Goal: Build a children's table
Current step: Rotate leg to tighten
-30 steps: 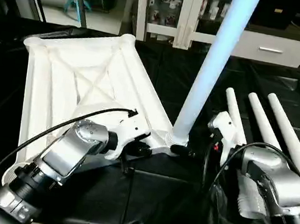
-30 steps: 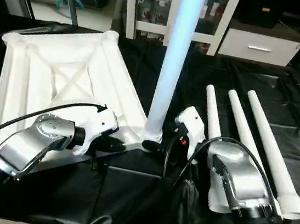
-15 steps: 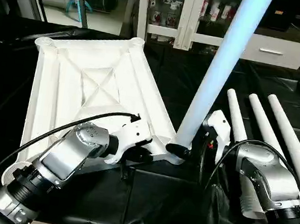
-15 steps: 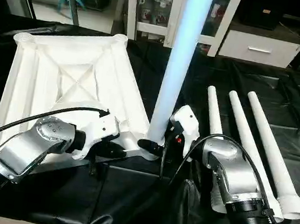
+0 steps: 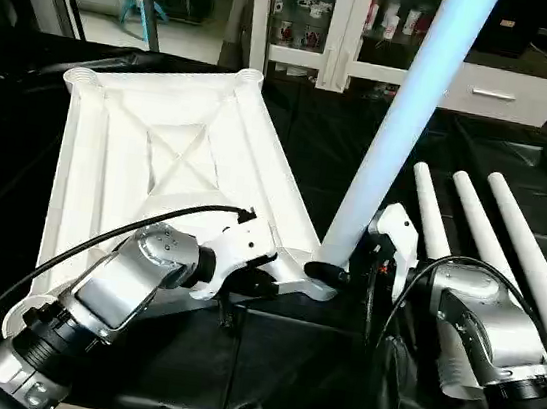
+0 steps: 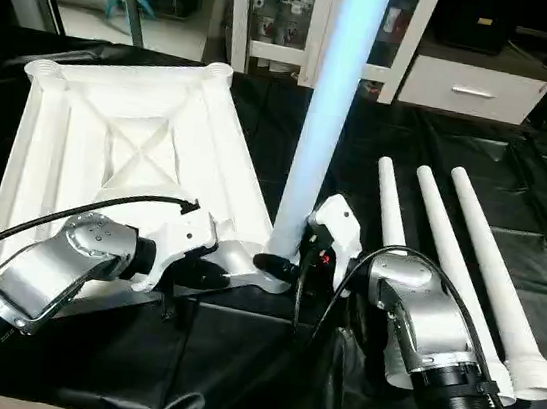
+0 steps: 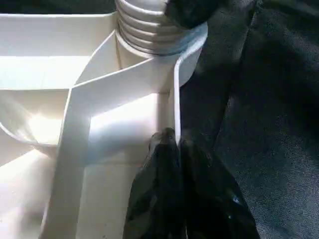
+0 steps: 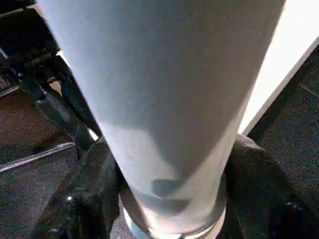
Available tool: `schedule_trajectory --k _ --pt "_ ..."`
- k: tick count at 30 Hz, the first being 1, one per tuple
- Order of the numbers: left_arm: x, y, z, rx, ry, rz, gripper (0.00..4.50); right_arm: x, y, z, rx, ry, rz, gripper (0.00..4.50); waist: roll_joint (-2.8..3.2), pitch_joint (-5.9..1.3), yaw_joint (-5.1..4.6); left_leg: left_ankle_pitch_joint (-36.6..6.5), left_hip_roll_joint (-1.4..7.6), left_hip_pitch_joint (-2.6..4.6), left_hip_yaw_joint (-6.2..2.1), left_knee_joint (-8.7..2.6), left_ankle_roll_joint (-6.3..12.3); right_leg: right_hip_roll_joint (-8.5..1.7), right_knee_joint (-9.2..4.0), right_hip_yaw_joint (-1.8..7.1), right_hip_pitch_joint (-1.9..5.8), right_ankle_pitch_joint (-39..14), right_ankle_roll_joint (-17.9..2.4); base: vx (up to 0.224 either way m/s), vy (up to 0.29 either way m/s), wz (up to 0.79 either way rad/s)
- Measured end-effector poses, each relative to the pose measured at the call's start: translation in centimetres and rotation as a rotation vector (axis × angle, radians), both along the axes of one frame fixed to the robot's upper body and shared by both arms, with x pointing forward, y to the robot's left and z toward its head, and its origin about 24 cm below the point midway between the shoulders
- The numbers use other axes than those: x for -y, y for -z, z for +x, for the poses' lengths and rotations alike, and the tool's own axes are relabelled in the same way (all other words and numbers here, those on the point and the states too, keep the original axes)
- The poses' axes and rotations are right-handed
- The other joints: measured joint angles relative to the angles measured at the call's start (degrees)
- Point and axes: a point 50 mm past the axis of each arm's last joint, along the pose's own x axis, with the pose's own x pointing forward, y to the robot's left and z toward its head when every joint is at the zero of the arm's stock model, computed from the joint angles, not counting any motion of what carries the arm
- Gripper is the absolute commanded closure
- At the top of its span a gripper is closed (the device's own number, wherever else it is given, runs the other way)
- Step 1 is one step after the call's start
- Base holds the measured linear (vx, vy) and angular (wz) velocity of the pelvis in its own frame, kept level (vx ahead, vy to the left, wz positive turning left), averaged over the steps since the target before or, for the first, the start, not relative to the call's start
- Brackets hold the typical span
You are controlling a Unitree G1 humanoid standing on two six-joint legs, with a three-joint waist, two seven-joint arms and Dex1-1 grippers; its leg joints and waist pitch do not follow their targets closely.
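The tabletop (image 5: 158,159) lies upside down on the black-covered surface (image 6: 262,364), ribbed underside up. One leg (image 5: 392,150) stands in the near corner socket (image 5: 317,276), leaning slightly to the right, and three spare legs (image 6: 448,258) lie side by side on the cloth to the right.

The left gripper (image 7: 172,149) is pinched shut on the thin rim wall of the tabletop just beside that socket, which pins the top down. The right gripper (image 8: 164,199) has a finger on either side of the foot of the standing leg, close against it in the right wrist view; the fingers look to be touching it, but I cannot tell whether they are clamped firmly.

The step in hand appears to be seating this leg, most likely by screwing it in (the socket collar looks threaded in the left wrist view). To do it well:

- Bring the leg upright over the socket before any turn, since a leaning start is liable to cross the thread.
- Grip low and snug, as the taper may let the fingers slide upward.
- Keep the left pinch firm so the tabletop does not swivel on the slippery cloth.
- Keep the elbow clear of the spare legs, which could roll.
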Motion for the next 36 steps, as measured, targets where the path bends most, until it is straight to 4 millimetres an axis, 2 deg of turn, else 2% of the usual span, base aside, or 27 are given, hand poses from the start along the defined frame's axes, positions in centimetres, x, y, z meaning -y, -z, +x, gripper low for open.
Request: schedule_trajectory --k 5,19,21,24,27,31,34,35,36 --pt "0.0 0.0 0.0 0.000 0.000 0.002 4.50 -0.1 0.0 0.0 0.005 -0.002 0.002 2.01 0.04 -0.03 -0.01 0.00 0.00 0.00 -0.01 0.01 0.00 0.00 0.02 0.00 0.00 0.00 0.00 0.000 0.000 0.00" --pt "-0.1 0.1 -0.1 -0.005 0.000 0.010 4.50 -0.2 0.3 -0.1 0.000 0.014 0.014 2.07 0.15 -0.47 -0.09 0.00 0.01 0.02 -0.02 0.03 0.00 0.01 0.04 -0.02 0.00 0.02 -0.04 0.000 0.000 0.00" --pt "0.0 0.2 -0.1 -0.011 -0.005 0.007 4.50 -0.4 0.6 -0.1 -0.007 0.037 0.025 2.07 0.08 -0.67 -0.27 0.00 0.02 0.05 -0.03 0.03 0.00 0.01 0.05 -0.02 0.00 0.02 -0.03 0.000 0.000 0.00" --pt "-0.1 0.7 0.2 -0.024 -0.047 -0.001 4.50 -0.8 1.5 0.0 -0.020 0.121 0.063 2.07 -0.12 -1.35 -0.63 0.00 0.03 0.15 -0.06 0.03 0.00 0.05 0.03 -0.03 0.06 -0.03 0.04 0.000 0.000 0.00" --pt "0.0 0.9 0.3 -0.023 -0.071 -0.007 4.50 -1.0 1.8 0.1 -0.021 0.167 0.078 2.07 -0.12 -1.39 -1.35 0.00 0.02 0.16 -0.13 0.11 0.00 0.04 -0.08 -0.08 0.08 -0.06 0.10 0.000 0.000 0.00" --pt "0.6 1.3 0.8 -0.034 -0.144 -0.033 4.50 -1.3 2.4 0.5 -0.026 0.277 0.101 2.07 0.02 -1.44 -1.84 -0.01 0.01 0.20 -0.34 0.25 0.00 0.03 -0.25 -0.23 0.15 -0.30 0.48 0.000 0.000 0.00" --pt "2.0 1.7 2.0 -0.038 -0.260 -0.051 4.50 -2.2 2.7 1.9 -0.014 0.423 0.090 2.09 0.32 -1.36 -2.69 -0.02 0.01 0.22 -0.89 0.35 0.00 0.01 -0.89 -0.87 0.30 -0.41 0.65 -0.047 0.014 -0.06" --pt "2.5 1.8 2.4 -0.041 -0.305 -0.060 4.50 -2.5 2.8 2.5 -0.012 0.489 0.083 2.09 0.93 -1.12 -3.43 -0.02 0.08 0.24 -1.57 0.33 -0.01 -0.02 -1.85 -1.97 0.93 -0.41 0.65 -0.078 0.022 -0.09" --pt "2.9 1.9 2.8 -0.049 -0.345 -0.075 4.50 -2.8 2.7 3.0 -0.008 0.542 0.085 2.09 1.44 -0.86 -3.76 -0.03 0.22 0.29 -1.91 0.18 -0.01 0.02 -2.37 -2.94 1.44 -0.55 0.60 -0.127 0.030 -0.08"
